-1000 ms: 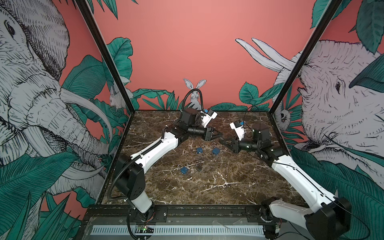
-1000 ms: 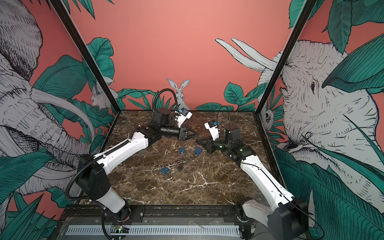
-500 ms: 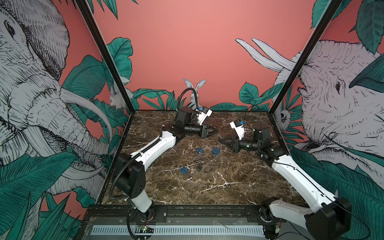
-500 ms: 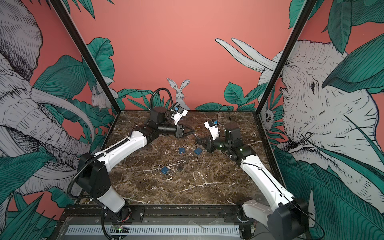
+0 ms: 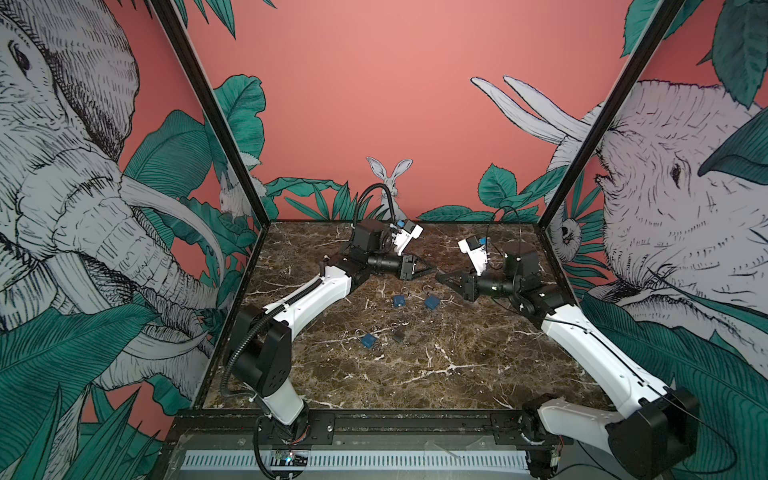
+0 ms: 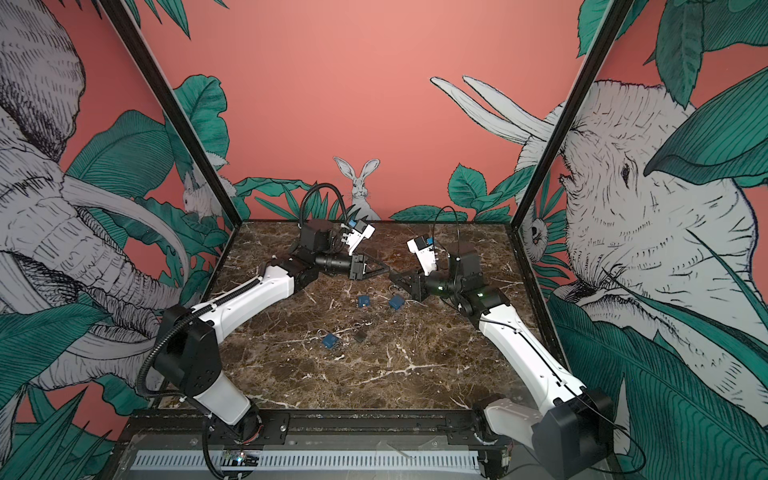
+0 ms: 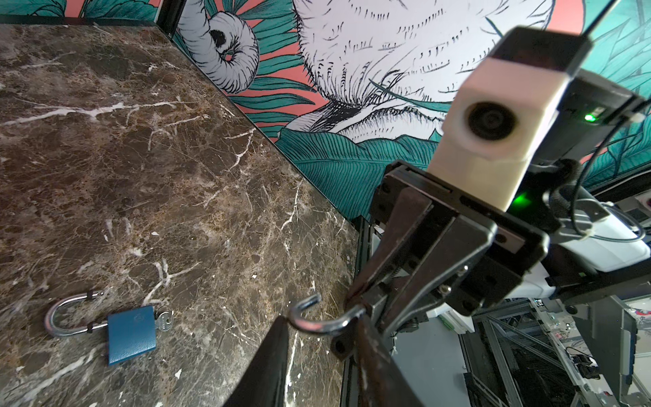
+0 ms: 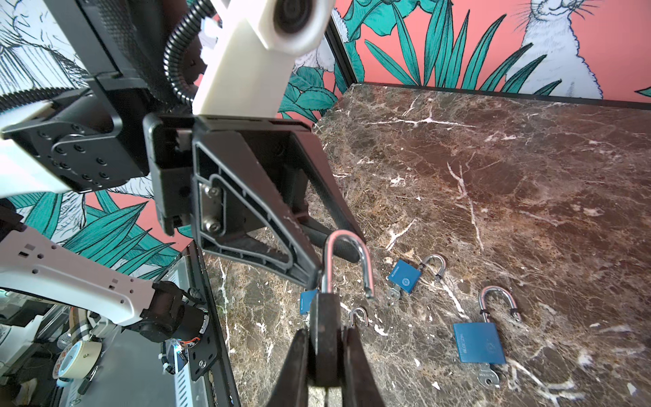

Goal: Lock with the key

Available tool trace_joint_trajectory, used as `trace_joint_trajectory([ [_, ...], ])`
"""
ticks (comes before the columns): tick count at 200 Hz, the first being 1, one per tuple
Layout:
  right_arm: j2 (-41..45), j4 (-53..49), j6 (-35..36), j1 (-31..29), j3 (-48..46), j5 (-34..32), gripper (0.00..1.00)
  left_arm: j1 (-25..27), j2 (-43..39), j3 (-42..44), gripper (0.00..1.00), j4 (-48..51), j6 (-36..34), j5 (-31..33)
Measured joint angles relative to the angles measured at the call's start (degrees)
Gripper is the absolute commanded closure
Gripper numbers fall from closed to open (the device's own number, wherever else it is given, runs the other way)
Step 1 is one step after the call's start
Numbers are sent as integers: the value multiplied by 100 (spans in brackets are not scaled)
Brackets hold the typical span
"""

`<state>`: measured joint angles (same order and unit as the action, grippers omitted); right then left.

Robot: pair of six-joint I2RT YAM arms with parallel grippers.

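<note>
The black lock [image 8: 326, 319] is off the bench [image 5: 436, 374], held up at the far middle of the scene where the two arms meet. The right tool [image 8: 326, 334] is closed on its body, a finger on each flat side. The silver shackle [image 8: 365, 267] stands open, its free end clear of the body.

The left tool [image 8: 333, 264] comes in from the left and meets the lock head on. Its jaws stand part way apart with the shackle between them, and one fingertip touches the leg that stays in the body. I cannot tell whether they squeeze it. The left wrist view shows the same hooked shackle [image 7: 318, 329] lying between that tool's two fingers.

In both top views the two tool tips sit against each other above the bench, and the lock is too small to make out there.

On the brown marbled bench just near of the tools lie two blue locks [image 5: 400, 300] [image 5: 431, 302] side by side, each with a key [image 8: 489, 380] in its base. A third blue lock [image 5: 368, 340] lies nearer and further left, with a small dark lock [image 5: 398, 336] just to its right
</note>
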<state>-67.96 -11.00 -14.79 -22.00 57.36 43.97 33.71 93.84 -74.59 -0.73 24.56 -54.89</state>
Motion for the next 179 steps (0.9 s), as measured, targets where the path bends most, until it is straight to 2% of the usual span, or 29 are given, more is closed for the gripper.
trace_joint_trajectory([
  [65, -105, 2, -31, 9, 57, 223, 100, -79, -334, 144, 67, -15, -9, 247],
  [179, -205, 4, -129, 9, 57, 345, 100, -85, -74, -116, 67, -632, 533, 216],
])
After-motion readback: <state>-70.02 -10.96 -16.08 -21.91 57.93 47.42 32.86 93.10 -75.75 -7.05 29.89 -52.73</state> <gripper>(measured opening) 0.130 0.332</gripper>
